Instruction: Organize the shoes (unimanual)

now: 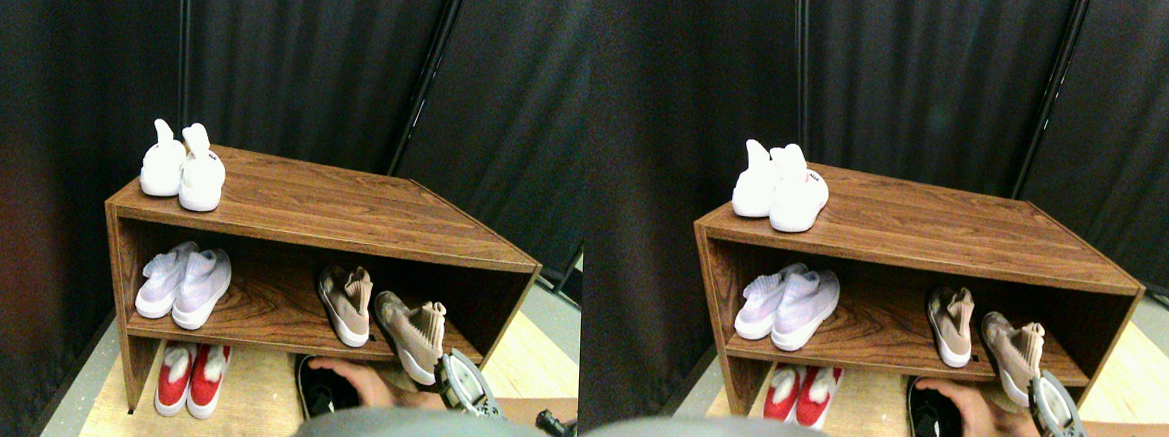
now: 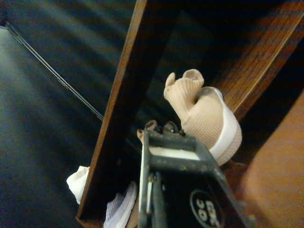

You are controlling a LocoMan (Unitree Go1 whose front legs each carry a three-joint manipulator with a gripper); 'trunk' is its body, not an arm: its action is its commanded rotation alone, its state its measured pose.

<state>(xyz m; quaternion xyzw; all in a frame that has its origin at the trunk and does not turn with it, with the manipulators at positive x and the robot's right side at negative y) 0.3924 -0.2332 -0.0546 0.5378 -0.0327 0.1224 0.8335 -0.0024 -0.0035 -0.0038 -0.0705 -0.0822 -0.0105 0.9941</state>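
Counting 2 white shoes (image 1: 182, 167), 2 lavender (image 1: 185, 283), 2 pink (image 1: 381, 319), 2 red (image 1: 193, 377), tool (image 1: 463, 382) state unclear

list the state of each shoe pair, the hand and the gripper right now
white sneaker pair: upright, side by side on the shelf top
pale-lavender knit pair: side by side, middle shelf
dusty-pink knit sock-shoes: apart, one overhanging the shelf's front edge
red pair: together on the floor level
black slip-on: under a person's hand
right gripper: beside the overhanging pink shoe
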